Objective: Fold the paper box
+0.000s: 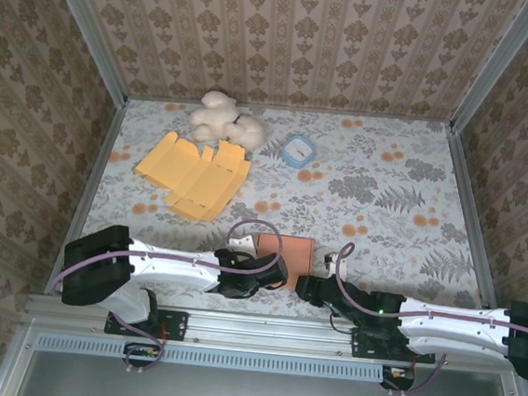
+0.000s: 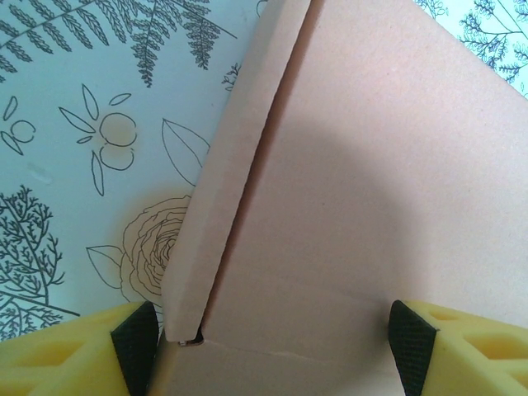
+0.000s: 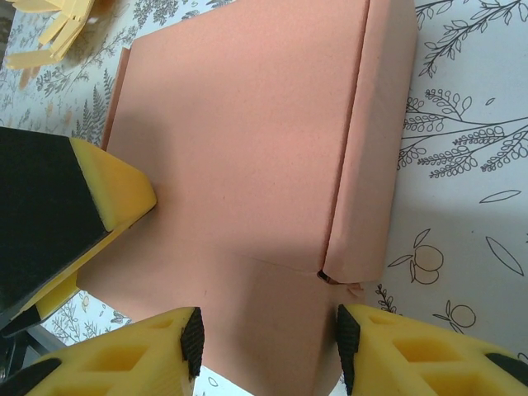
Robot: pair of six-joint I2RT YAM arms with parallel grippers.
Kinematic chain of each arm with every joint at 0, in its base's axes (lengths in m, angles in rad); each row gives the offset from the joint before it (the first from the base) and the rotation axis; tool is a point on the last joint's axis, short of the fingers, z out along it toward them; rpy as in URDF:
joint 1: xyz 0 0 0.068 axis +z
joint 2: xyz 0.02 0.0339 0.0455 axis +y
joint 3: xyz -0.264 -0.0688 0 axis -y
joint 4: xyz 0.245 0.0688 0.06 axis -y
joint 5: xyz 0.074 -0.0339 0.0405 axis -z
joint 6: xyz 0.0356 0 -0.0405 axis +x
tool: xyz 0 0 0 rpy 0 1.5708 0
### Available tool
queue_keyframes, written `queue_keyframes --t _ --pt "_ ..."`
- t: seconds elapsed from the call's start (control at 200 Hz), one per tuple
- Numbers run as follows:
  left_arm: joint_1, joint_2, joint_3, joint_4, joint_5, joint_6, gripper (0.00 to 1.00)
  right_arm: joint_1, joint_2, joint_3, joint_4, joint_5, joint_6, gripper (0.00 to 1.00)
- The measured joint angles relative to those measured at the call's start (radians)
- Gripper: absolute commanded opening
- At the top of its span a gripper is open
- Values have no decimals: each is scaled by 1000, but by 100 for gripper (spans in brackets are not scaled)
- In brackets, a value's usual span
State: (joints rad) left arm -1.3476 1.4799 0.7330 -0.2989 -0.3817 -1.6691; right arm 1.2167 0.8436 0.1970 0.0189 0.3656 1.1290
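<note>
Between the pads of the right end effector (image 3: 268,346) sits the near end of the paper box (image 3: 239,132). The jaws are about half closed and both pads look pressed against the card, so I judge it a light grip on that end flap. The left end effector (image 2: 272,342) stands much wider. One pad is just beside the box's folded side wall and the other lies over the top panel, so it straddles the corner and clamps nothing. In the right wrist view, one of its fingers (image 3: 107,186) rests at the box's other long edge.

The box lies flat on the desk (image 3: 462,165), close to the near edge and between the two arms, with its lid down. A small dark gap shows where the side wall meets the front crease.

Farther back, well apart, lie a flat yellow card blank (image 1: 196,175), a white plush toy (image 1: 223,119) and a small blue-rimmed container (image 1: 298,151).

Likely risks:
- **Crushing:** a harder squeeze from the right could buckle the thin flap.
- **Corner opening:** that gap suggests the corner is not locked, so the wall may spring out if released.
- **Collision:** both tools crowd one end, so a careless move could knock them together.
- **Sliding:** a push toward the arms could send the box off the desk.
</note>
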Motion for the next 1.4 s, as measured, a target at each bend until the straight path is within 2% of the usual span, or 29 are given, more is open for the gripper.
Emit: queue_keyframes --t 0.555,1.4 --pt "0 0 0 1 0 -7 76 2 -42 -42 -12 27 2 40" --pt "0 5 0 4 0 -8 76 2 -2 -51 47 -1 3 39"
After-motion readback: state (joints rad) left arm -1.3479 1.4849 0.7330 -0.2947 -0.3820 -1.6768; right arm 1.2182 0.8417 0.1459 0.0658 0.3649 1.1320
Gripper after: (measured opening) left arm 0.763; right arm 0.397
